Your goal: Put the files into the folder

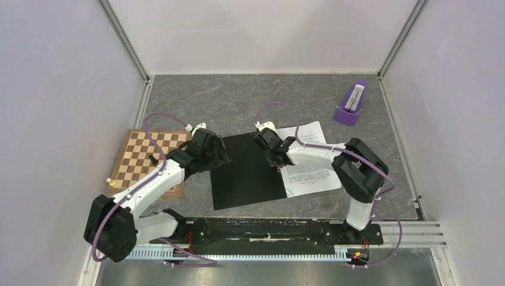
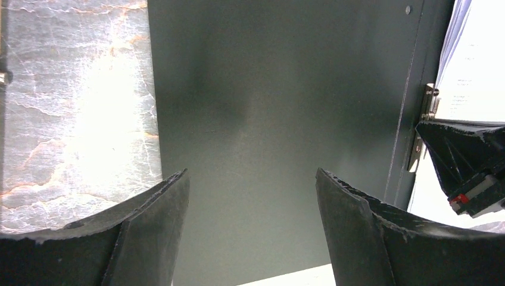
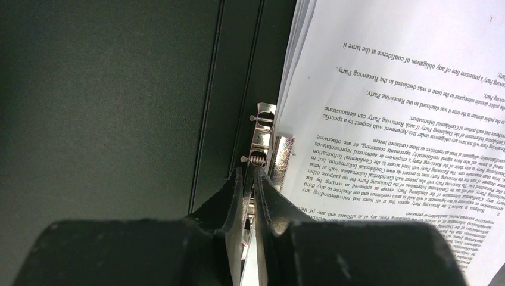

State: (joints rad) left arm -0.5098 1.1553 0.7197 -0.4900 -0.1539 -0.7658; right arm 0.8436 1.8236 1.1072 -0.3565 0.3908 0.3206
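The folder (image 1: 244,173) lies open on the table, black inside up. The files (image 1: 309,173), white sheets of dense print, lie on its right half. In the right wrist view the sheets' (image 3: 405,119) left edge sits beside the metal spine clip (image 3: 262,128). My right gripper (image 3: 252,170) is pinched shut on that clip's lever, at the spine (image 1: 277,162). My left gripper (image 2: 251,173) hangs open just above the bare left cover (image 2: 268,89) with nothing between its fingers. The clip (image 2: 430,101) and the right gripper's fingers (image 2: 458,149) show at the right edge of the left wrist view.
A checkered wooden chessboard (image 1: 147,159) lies left of the folder with a black piece (image 1: 153,159) on it and a white pawn (image 1: 109,180) at its near corner. A purple wedge-shaped object (image 1: 352,104) stands at the back right. White walls enclose the table.
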